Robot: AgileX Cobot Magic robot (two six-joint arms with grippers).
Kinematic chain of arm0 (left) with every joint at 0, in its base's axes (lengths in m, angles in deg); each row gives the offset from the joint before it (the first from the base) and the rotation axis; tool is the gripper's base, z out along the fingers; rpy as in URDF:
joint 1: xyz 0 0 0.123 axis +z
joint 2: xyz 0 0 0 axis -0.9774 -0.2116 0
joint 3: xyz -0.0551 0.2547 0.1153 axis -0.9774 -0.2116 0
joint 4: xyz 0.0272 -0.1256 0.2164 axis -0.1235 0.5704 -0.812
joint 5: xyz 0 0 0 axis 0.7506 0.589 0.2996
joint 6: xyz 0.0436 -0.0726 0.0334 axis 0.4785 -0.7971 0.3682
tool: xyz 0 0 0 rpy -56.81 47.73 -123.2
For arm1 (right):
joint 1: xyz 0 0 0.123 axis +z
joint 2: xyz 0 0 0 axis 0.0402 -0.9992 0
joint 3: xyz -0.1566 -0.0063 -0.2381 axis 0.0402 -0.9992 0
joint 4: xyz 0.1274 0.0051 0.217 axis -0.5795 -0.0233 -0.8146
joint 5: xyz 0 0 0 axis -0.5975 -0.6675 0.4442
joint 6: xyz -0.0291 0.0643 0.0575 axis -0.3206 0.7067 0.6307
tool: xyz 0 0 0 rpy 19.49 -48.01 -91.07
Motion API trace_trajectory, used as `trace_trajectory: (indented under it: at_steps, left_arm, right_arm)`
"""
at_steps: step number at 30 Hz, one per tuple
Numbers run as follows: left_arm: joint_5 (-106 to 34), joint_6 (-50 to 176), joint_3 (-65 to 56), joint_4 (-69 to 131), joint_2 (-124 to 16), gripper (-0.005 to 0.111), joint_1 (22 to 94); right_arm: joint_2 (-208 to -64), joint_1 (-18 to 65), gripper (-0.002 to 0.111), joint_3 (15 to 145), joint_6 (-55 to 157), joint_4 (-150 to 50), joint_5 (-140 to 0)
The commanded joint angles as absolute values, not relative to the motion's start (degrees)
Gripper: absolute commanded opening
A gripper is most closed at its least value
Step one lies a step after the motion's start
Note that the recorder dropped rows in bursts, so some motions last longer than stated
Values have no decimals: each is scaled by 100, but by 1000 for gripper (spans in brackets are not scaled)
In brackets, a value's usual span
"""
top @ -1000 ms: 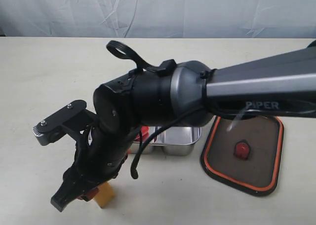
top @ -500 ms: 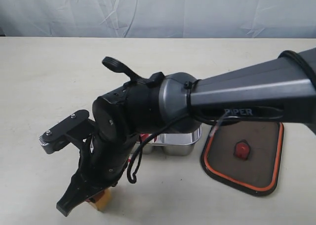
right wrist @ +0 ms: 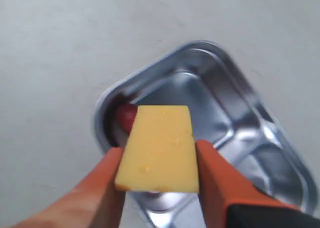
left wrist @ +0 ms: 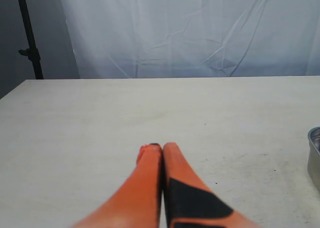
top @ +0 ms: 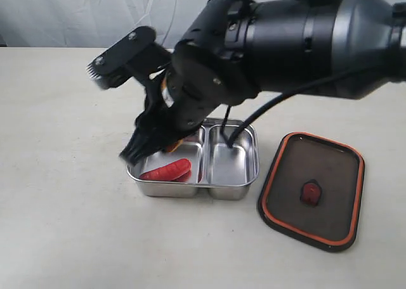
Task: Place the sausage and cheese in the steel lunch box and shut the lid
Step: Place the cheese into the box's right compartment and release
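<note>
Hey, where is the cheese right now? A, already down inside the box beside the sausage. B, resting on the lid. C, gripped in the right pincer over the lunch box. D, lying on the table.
C: the right wrist view shows the cheese clamped in the right pincer above the lunch box, where only the sausage lies so far.

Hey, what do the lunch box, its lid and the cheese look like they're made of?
Lunch box: polished metal, likely steel, mirror-like reflections. Lid: smoky translucent plastic, apparently, with orange rim seal, maybe rubber. Cheese: matte yellow, probably plastic or foam; uniform colour, moulded pits.
</note>
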State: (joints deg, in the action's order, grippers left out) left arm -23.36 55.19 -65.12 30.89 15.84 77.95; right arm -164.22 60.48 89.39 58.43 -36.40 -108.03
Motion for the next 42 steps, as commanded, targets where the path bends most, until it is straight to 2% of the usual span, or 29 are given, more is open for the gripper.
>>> trace_trajectory:
  at_steps: [1, 10, 20, 22, 23, 24, 26, 27, 30, 34, 42]
  left_arm:
    - [-2363, 5518, -6538, 3155, 1608, 0, 7822]
    - [-2363, 5518, -6538, 3155, 1608, 0, 7822]
    - [-2363, 5518, -6538, 3155, 1608, 0, 7822]
    - [-2363, 5518, -6538, 3155, 1608, 0, 7822]
    - [-2363, 5518, -6538, 3155, 1608, 0, 7822]
    - [-2363, 5518, -6538, 3155, 1608, 0, 7822]
    - [-2363, 5518, -6538, 3155, 1608, 0, 7822]
    - [-2363, 5518, -6538, 3155, 1608, 0, 7822]
    - [-2363, 5518, -6538, 3155, 1608, 0, 7822]
    - [-2363, 5518, -6538, 3155, 1608, 0, 7822]
    - [-2363, 5518, -6538, 3267, 1608, 0, 7822]
  right_arm:
    - [-16300, 5375, 0, 8950, 6228, -3255, -11046]
    - [-16300, 4588, 0, 8890, 6296, -3736, -11329]
    - [-16625, 4568, 1, 8890, 6137, -3884, -11550]
    - [-16758, 4568, 12, 8890, 6061, -3938, -11593]
    - [-16811, 4568, 31, 8890, 6061, -3938, -11608]
    - [-16823, 4568, 43, 8890, 6061, -3938, -11617]
    - [-16832, 4568, 58, 8890, 6061, -3924, -11665]
    - [-16832, 4568, 62, 8890, 6061, -3893, -11701]
    - [-16767, 4568, 62, 8890, 6091, -3806, -11807]
    - [-16478, 4555, 62, 8880, 7096, -3112, -12603]
    - [-15412, 3448, 62, 7502, 7780, -3424, -12080]
